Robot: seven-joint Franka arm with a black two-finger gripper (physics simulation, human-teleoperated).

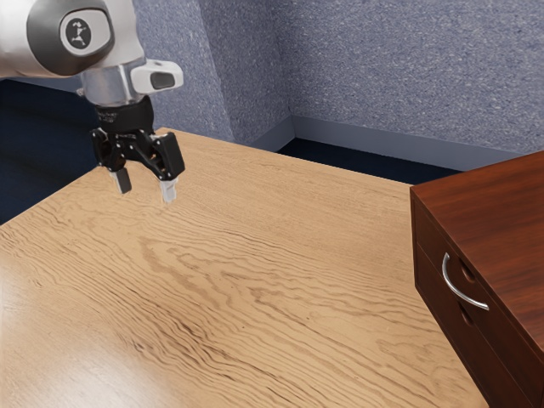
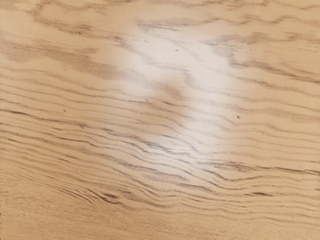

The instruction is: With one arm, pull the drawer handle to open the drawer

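Hovering over the table (image 1: 255, 280), my gripper (image 1: 146, 189) hangs with its fingers spread wide, gripping nothing. Well apart, at the exterior view's right, the dark wooden cabinet (image 1: 493, 200) is cut off by the frame. Its drawer (image 1: 433, 242) sits flush, with the curved metal handle (image 1: 460, 287) showing. I can't read the white emblem (image 1: 76, 32) on the arm's joint.

Walls (image 1: 382, 59): grey-blue, speckled, meeting in a corner
Baseboard (image 1: 399, 143): pale grey
Floor (image 1: 38, 153): dark blue
Table (image 1: 255, 272): light wood, wavy grain, soft bright sheen on top
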